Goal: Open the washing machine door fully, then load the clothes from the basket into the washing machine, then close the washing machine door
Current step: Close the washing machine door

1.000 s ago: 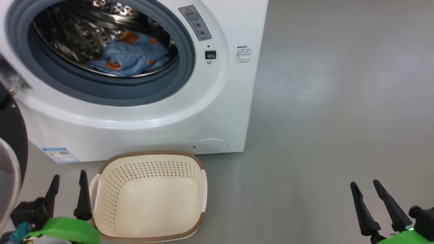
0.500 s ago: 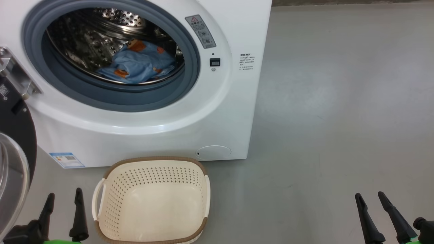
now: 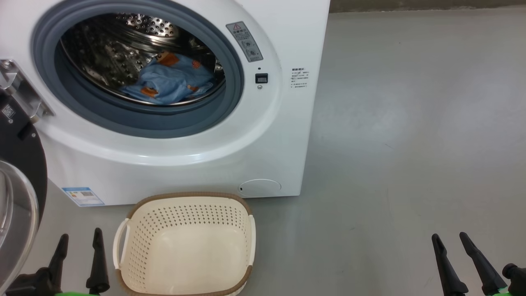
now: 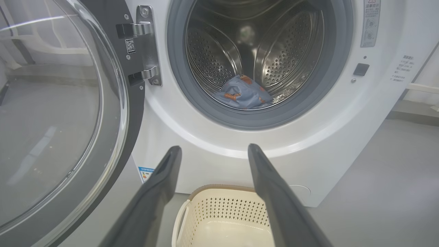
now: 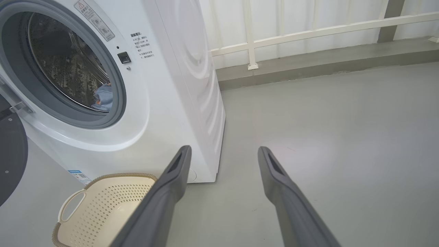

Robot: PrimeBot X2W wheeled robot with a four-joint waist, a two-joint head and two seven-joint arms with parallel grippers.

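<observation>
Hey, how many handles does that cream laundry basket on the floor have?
2. The left handle sits on the basket at its left side, the right handle at its right side, both pale loops below the brown rim. None seems hidden.

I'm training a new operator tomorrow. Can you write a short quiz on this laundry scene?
1. True or false: the basket is empty.
2. Where do the clothes lie? A: in the basket. B: inside the washing machine. C: on the floor.
3. The left end effector and right end effector are open and hold nothing. Which task step is left?
Key: 1 true; 2 B; 3 close the washing machine door.
</observation>
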